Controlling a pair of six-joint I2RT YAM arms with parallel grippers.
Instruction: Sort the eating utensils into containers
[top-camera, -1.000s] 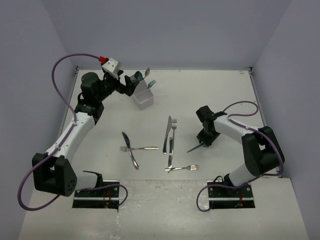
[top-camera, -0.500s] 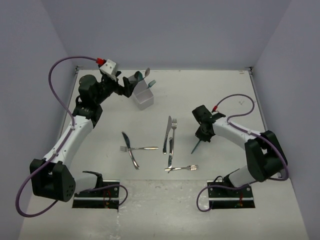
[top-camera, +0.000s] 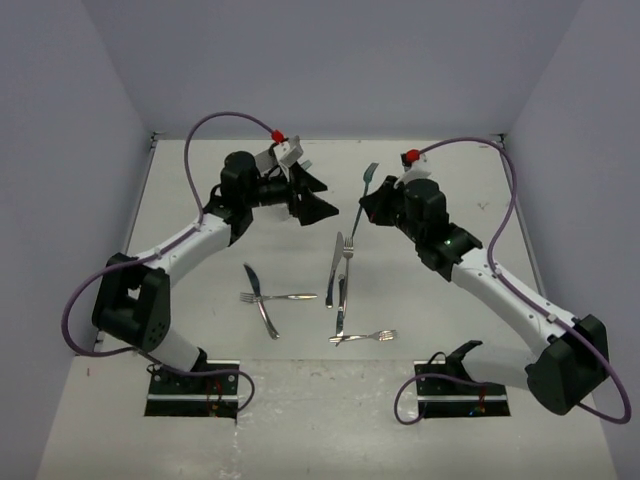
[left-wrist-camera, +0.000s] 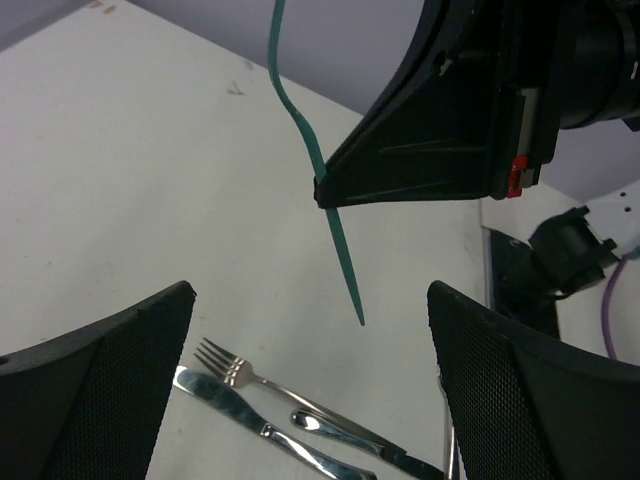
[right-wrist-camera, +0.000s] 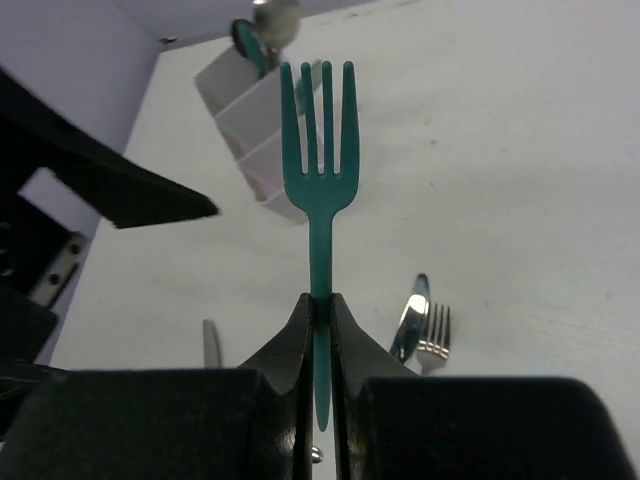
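From above, both arms reach towards the middle of the table. The left gripper (top-camera: 322, 197) points right with its jaws spread, holding nothing. Facing it, the right gripper (top-camera: 367, 211) pinches a teal fork (top-camera: 370, 180) in the air, tines up. Metal utensils (top-camera: 333, 262) lie loose nearer the bases.

The left wrist camera looks between its own spread fingers (left-wrist-camera: 100, 390) at the fork edge-on. It shows the curved neck and the handle tip hanging below the right gripper, above a metal fork (left-wrist-camera: 235, 371) on the table.

The right wrist camera shows the fork face-on, its handle clamped between the fingers. Behind it stands the white organiser (right-wrist-camera: 262, 150), hidden from above by the left gripper. A spoon (right-wrist-camera: 275, 18) stands in its farthest compartment.
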